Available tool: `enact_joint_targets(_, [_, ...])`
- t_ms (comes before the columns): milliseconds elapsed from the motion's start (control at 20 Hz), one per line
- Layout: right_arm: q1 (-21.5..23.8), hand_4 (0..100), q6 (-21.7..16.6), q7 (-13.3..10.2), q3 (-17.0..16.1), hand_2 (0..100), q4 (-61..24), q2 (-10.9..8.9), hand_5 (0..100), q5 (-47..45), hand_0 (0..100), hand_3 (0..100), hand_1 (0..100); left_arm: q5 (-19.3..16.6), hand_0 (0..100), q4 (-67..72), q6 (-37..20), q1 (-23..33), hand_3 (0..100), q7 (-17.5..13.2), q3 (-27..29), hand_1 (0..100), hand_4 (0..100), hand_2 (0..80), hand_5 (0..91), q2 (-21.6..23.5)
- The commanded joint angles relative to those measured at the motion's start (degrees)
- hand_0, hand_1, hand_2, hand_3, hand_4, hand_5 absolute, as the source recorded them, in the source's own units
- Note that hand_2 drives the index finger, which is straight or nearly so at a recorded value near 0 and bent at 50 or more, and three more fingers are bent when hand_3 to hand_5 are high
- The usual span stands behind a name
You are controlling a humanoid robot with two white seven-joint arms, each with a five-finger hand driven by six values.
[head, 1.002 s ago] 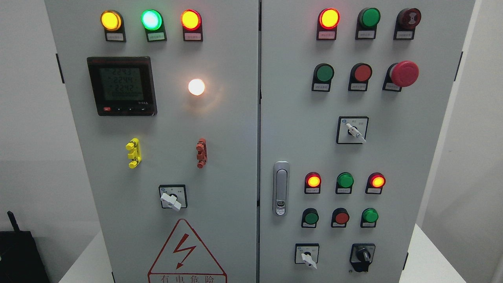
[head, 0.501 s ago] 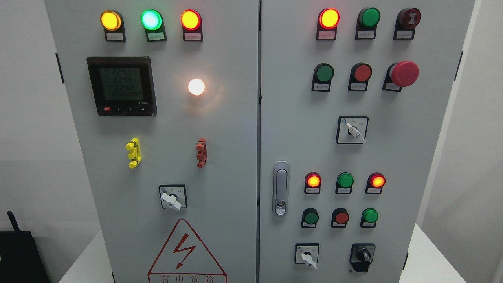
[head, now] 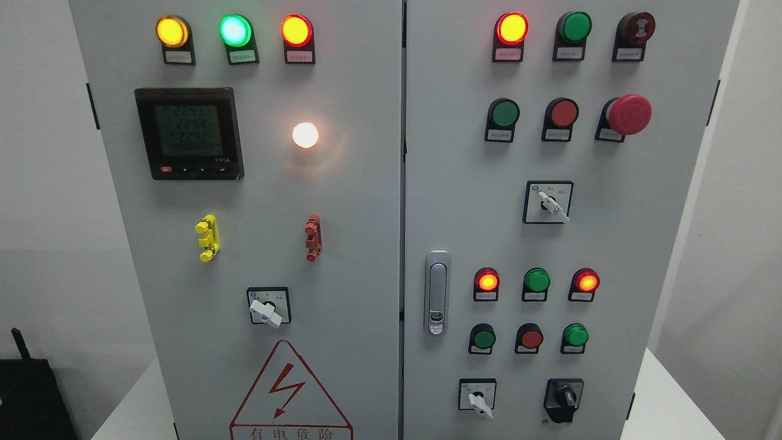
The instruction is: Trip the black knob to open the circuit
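Head view of a grey two-door cabinet (head: 366, 201); neither robot hand appears, so their state cannot be told and the knob's place relative to a hand cannot be given. Left door, left to right: at 12 o'clock, three lit lamps, yellow (head: 171, 31), green (head: 235, 30) and red-ringed amber (head: 297, 30), each over a label too small to read; below them a black meter (head: 189, 133) whose faint rows read roughly 2243, 2244, 2242, and at its 3 o'clock a glowing white lamp (head: 305, 135). Lower come a yellow clip (head: 208, 238) and a red clip (head: 313, 237), then a white selector (head: 266, 311) pointing toward 4 o'clock. At 6 o'clock a red warning triangle (head: 289, 391) carries a lightning bolt and the characters 有电危险. Right door: a silver latch (head: 437, 292) beside the seam; rows of lamps and buttons; a red mushroom button (head: 628, 114) at 2 o'clock; a white switch (head: 553, 206) pointing to 4 o'clock. Along the bottom edge, a second white switch (head: 479, 403) stands at 9 o'clock of the black knob (head: 564, 399). The knob sits at the door's 5 o'clock corner, its long axis nearly upright, its grip bar running from 12 to 6 o'clock. A black object (head: 27, 391) shows at the far lower left.
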Motion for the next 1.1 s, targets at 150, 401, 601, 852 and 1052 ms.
enact_joint_targets(150, [-2.1,100,0.5,0.0,0.6,0,-1.7,0.21,100,-0.2,0,100,0,0.1,12,0.0,-0.2,-0.1,0,0.0,0.1,39,0,0.0,0.0,0.0])
enact_joint_targets(401, [-3.7,100,1.2,0.0,0.7,0,-1.7,0.21,100,-0.2,0,100,0,0.1,12,0.0,-0.2,-0.1,0,0.0,0.1,39,0,0.0,0.0,0.0])
enact_joint_targets(601, [-4.4,100,2.0,0.0,0.7,0,-1.8,0.21,100,-0.2,0,100,0,0.1,12,0.0,-0.2,-0.1,0,0.0,0.1,39,0,0.0,0.0,0.0])
enact_joint_targets(852, [-5.3,100,2.5,0.0,0.7,0,-1.7,0.12,100,-0.2,0,100,0,0.1,12,0.0,-0.2,-0.1,0,0.0,0.1,39,0,0.0,0.0,0.0])
enact_joint_targets(1052, [-5.6,100,2.7,0.0,1.1,0,-1.7,0.21,100,-0.2,0,100,0,0.1,12,0.0,-0.2,-0.1,0,0.0,0.1,39,0,0.0,0.0,0.0])
